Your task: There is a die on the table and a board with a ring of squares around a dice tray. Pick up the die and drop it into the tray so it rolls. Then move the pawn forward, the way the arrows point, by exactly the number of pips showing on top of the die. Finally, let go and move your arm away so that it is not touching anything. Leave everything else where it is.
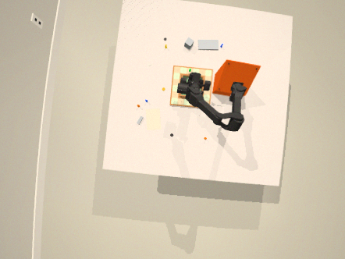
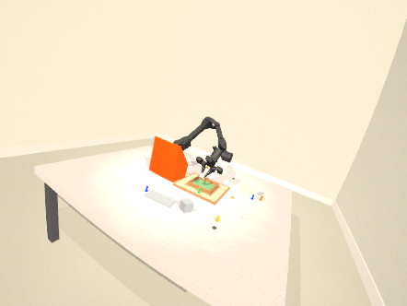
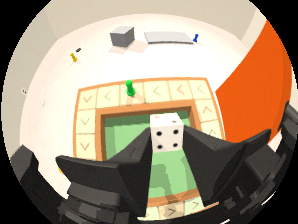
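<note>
My gripper (image 3: pixel 165 129) (image 2: pixel 205 175) is shut on the white die (image 3: pixel 166 134), above the dice tray (image 3: pixel 103 137) (image 2: pixel 203 184). The die's side face toward the wrist camera shows four pips; its upper face is seen too slantwise to read. The green pawn (image 1: pixel 190 70) (image 2: pixel 199 190) (image 3: pixel 130 88) stands upright on the board (image 1: pixel 176 98) (image 2: pixel 215 200) (image 3: pixel 85 121), in the far row in the wrist view, third square from the left corner. Arrows in that row point left. In the top view the arm hides the die and much of the tray.
A tall orange block (image 1: pixel 238 76) (image 2: pixel 168 161) (image 3: pixel 260 82) stands close beside the board. A grey cube (image 1: pixel 189 43) (image 2: pixel 186 205) (image 3: pixel 122 37), a grey slab (image 1: pixel 208 44) (image 2: pixel 160 198) (image 3: pixel 168 37), a blue pawn (image 1: pixel 222 45) and a yellow pawn (image 1: pixel 165 46) lie beyond the pawn's row.
</note>
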`<action>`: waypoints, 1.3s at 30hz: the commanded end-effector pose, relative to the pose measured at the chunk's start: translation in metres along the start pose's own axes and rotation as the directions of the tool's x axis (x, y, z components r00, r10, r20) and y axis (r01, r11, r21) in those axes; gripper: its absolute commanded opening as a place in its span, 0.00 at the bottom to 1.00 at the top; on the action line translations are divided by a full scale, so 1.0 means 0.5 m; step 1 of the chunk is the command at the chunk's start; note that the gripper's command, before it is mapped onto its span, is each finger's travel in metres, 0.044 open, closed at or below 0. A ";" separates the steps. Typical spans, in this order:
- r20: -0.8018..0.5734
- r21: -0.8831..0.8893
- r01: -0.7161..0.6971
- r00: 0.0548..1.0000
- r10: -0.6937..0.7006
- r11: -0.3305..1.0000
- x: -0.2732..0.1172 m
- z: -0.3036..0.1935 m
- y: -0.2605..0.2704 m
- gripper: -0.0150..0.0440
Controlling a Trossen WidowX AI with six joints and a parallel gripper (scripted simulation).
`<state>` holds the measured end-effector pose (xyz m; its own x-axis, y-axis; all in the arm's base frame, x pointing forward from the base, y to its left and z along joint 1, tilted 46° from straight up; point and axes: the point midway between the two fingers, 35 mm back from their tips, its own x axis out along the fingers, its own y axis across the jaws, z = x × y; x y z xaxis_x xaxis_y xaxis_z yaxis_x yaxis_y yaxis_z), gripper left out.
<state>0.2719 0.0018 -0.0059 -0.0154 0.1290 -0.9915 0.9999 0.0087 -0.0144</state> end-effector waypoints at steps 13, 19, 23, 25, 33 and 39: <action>0.176 0.025 -0.076 0.982 0.070 0.997 -0.102 -0.003 0.016 0.25; 0.176 0.025 -0.076 0.982 0.070 0.997 -0.098 -0.003 0.011 0.25; 0.176 0.025 -0.076 0.982 0.070 0.997 -0.100 -0.004 0.013 0.25; 0.176 0.025 -0.076 0.982 0.070 0.997 -0.100 -0.004 0.013 0.25; 0.170 0.022 -0.072 0.983 0.068 0.997 -0.097 -0.005 0.012 0.25; 0.170 0.022 -0.072 0.983 0.068 0.997 -0.097 -0.005 0.012 0.30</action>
<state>0.2786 -0.0018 0.0425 0.0539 -0.0416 -0.9977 0.9982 -0.0230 0.0549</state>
